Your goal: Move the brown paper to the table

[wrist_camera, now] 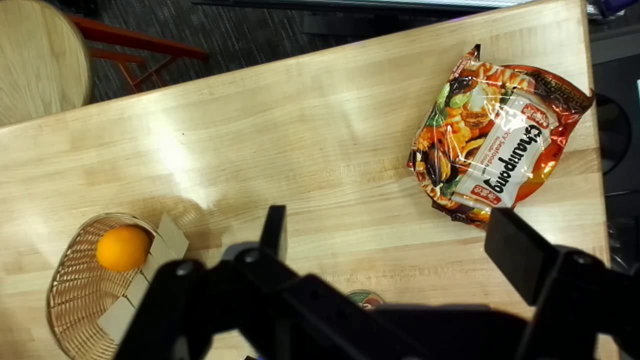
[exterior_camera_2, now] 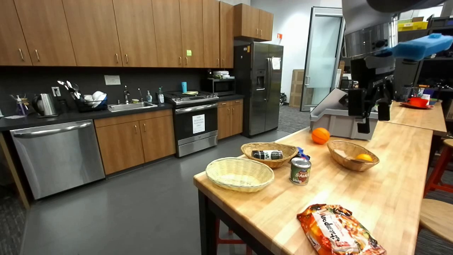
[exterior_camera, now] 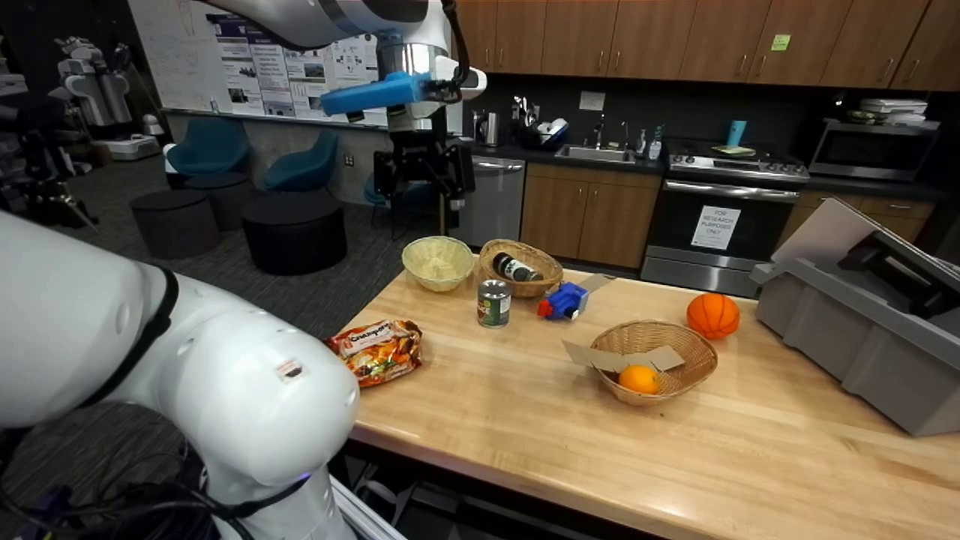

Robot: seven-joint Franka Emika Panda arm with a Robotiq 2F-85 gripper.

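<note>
Brown paper [exterior_camera: 611, 361] sits in the basket [exterior_camera: 701, 366] beside the orange [exterior_camera: 639, 380], left end apparently propped by the rim! The tool [wrist_camera: 389, 227] hangs above the desk [exterior_camera: 480, 397], jaws spread, empty, presumably ready to grasp.

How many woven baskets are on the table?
3: a pale basket at a corner of the table, a tan basket beside it, and a third basket holding an orange and brown paper. No others show.

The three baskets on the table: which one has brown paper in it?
The basket with the orange: brown paper sticks over its rim. The pale yellow basket and the third basket, with the dark bottle, show none.
</note>
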